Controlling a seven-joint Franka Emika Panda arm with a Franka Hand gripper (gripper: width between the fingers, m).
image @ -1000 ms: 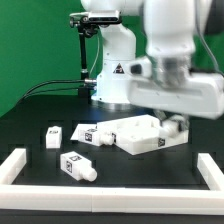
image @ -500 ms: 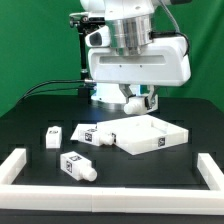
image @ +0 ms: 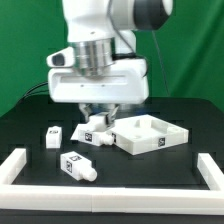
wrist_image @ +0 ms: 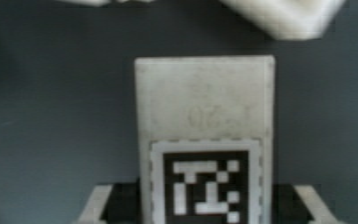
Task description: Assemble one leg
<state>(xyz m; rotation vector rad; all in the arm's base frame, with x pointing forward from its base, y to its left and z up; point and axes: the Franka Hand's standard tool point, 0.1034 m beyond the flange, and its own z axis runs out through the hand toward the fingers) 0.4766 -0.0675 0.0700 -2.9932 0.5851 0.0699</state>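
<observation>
Nearest the camera, at seven o'clock from my gripper (image: 100,118), a spare leg (image: 78,167) lies untouched. Beyond it the leg (image: 88,136) lies between my closed jaws, gripped; tabletop (image: 152,136) at three o'clock. Half a second ago I hung over that tabletop's far corner.

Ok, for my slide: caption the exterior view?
Jaws closed on a tagged white leg beside the square tabletop.
</observation>
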